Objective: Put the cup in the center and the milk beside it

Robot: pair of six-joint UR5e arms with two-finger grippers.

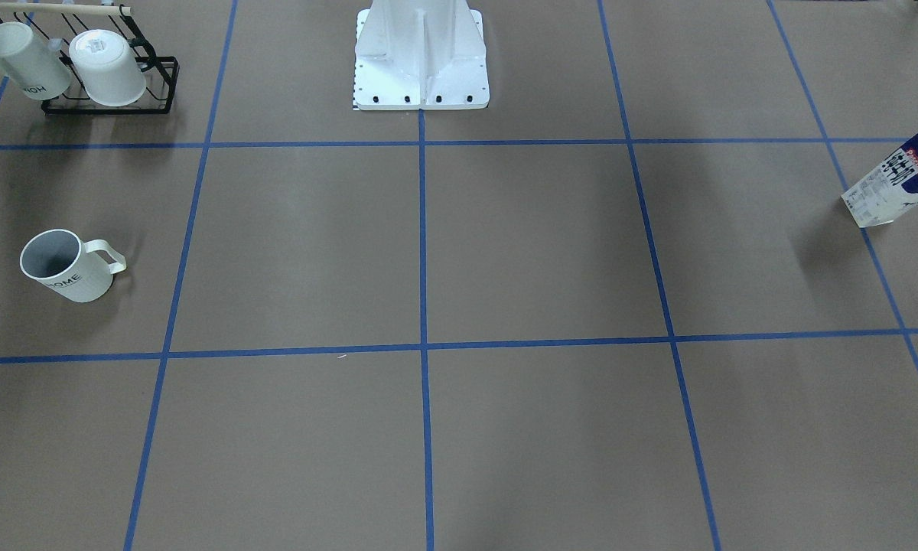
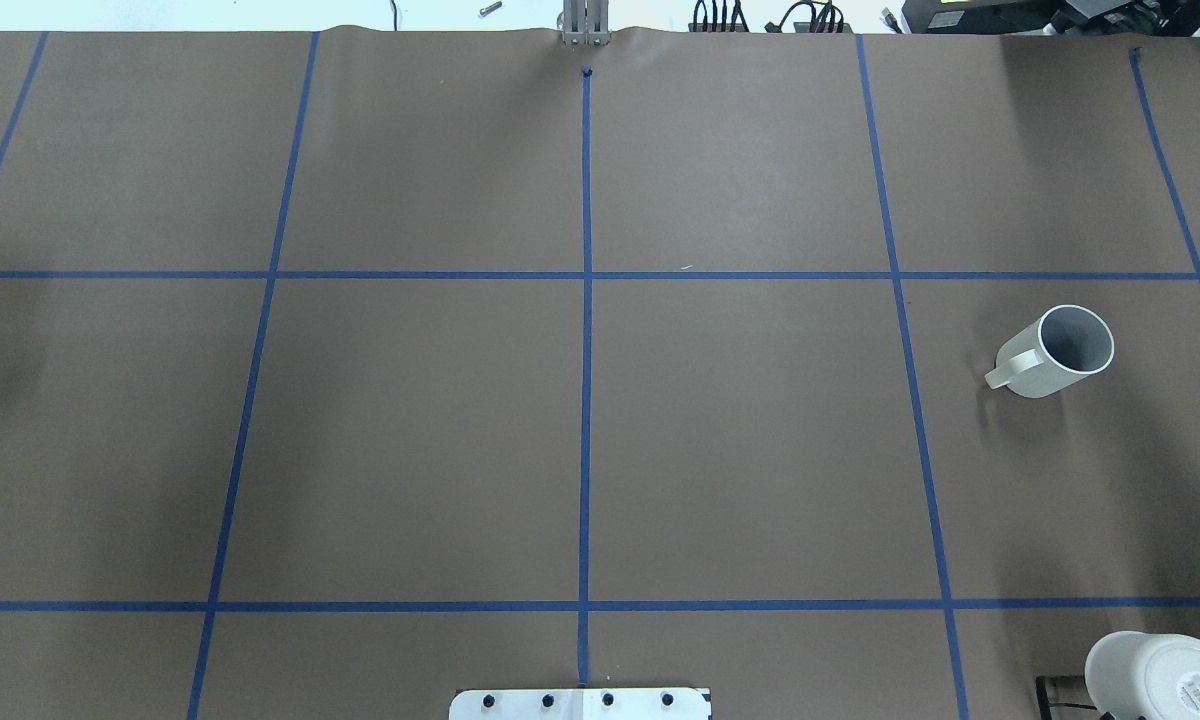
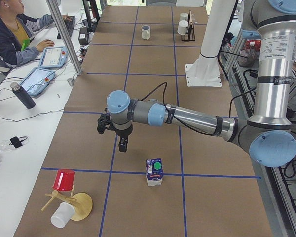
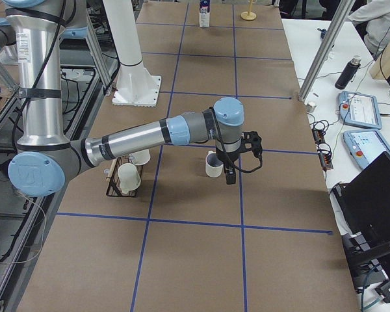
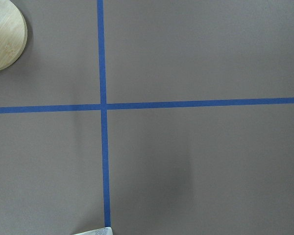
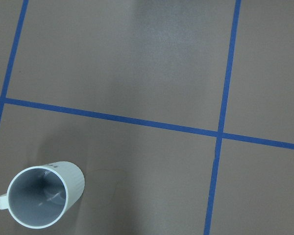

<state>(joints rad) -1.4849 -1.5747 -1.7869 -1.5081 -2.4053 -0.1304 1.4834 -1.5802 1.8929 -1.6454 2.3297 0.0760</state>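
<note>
Left fingers (image 3: 123, 145): hovering over the desk (image 1: 543, 245), near the milk (image 1: 899, 182); cannot tell whether released or clenched.
Right fingers (image 4: 231, 175): hanging just beside the cup (image 1: 69, 266); grip likewise unreadable.
Cup: standing upright toward the robot's right end, well apart from the center (image 1: 424, 348).
Milk: standing upright on a tape line at the left end.

Mug rack (image 1: 122, 109); wooden cup stand (image 3: 82, 206)
</note>
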